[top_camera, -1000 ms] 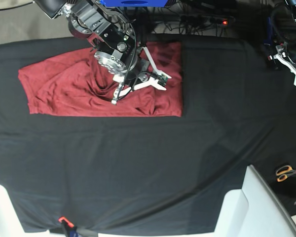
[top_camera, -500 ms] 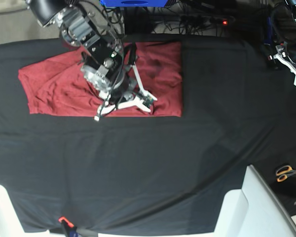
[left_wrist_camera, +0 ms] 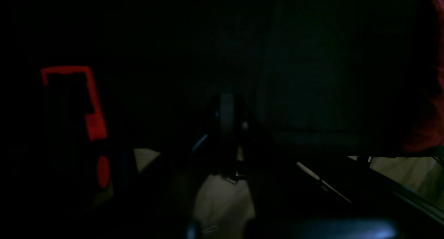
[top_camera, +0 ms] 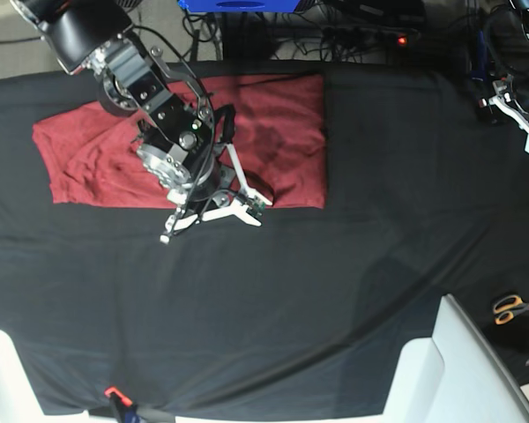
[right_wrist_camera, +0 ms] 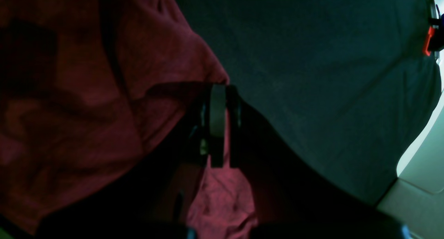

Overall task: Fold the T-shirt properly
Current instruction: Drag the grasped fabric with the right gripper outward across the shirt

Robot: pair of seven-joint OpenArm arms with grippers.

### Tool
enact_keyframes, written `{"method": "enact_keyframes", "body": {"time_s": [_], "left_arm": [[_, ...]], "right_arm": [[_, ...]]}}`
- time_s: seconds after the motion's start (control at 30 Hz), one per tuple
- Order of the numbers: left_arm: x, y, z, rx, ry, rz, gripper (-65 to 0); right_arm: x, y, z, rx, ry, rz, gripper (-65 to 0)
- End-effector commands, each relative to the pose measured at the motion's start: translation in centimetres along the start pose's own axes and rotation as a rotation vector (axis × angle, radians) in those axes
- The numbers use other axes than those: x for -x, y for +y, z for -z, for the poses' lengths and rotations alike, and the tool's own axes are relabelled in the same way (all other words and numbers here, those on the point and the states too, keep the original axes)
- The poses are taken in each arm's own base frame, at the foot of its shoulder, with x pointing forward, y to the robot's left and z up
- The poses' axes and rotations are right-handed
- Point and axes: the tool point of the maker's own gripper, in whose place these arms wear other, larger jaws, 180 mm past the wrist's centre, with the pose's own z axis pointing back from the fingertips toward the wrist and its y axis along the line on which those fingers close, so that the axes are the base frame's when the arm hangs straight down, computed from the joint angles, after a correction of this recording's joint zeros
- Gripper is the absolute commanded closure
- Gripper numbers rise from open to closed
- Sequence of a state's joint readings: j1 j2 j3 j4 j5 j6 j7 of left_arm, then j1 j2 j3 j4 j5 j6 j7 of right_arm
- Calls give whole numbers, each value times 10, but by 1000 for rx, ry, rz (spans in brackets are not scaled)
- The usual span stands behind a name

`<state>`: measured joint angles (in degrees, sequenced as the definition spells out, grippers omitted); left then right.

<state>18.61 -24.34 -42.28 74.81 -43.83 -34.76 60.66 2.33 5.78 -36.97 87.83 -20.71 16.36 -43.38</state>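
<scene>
At T-shirt (top_camera: 273, 132) near edge, right fingers (right_wrist_camera: 218, 128) clamped on fabric; left fingers' state unclear; no legible writing.

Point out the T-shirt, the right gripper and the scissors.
T-shirt (top_camera: 282, 115): base view, flat upper right panel of the red fabric.
Right gripper (top_camera: 172, 231): base view, between its fingertips at the shirt's near edge.
Scissors (top_camera: 509, 307): base view, orange handles at the right edge.
</scene>
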Motion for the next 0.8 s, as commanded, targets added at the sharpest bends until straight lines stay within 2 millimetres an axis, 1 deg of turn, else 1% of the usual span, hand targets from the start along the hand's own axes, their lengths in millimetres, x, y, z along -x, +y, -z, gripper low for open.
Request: {"method": "enact_keyframes", "body": {"time_s": [0.0,0.07,0.13,0.27,0.37,0.4,0.43,0.5,0.57,0.63,0.67,0.77], "left_arm": [[-11,4,-8,-9,-27,20,0],[-11,5,-8,-9,-25,20,0],[-10,5,-8,-10,-24,19,0],[-10,5,-8,-10,-24,19,0],[-11,5,-8,-10,-25,21,0],[-12,5,-8,-10,-27,21,0],[-12,5,-8,-9,-28,21,0],[-13,4,-8,-8,-30,20,0],[-13,4,-8,-8,-31,21,0],[-14,4,-7,-7,-32,21,0],[-14,4,-7,-7,-32,21,0],[-14,4,-7,-7,-32,21,0]], "right_arm": [[-13,-11,0,26,-52,3,-6],[-13,-16,2,35,-82,27,-8],[-8,-28,6,55,-93,78,-8],[6,-45,11,83,-76,127,-8],[19,-60,11,112,-49,171,-11],[24,-65,10,123,-40,189,-23],[28,-69,9,132,-33,206,-48],[42,-68,9,133,4,232,-141],[45,-67,4,133,17,245,-230],[47,-62,-1,130,17,250,-312],[46,-60,-5,132,10,251,-338],[45,-52,-17,130,-8,260,-341]]}}
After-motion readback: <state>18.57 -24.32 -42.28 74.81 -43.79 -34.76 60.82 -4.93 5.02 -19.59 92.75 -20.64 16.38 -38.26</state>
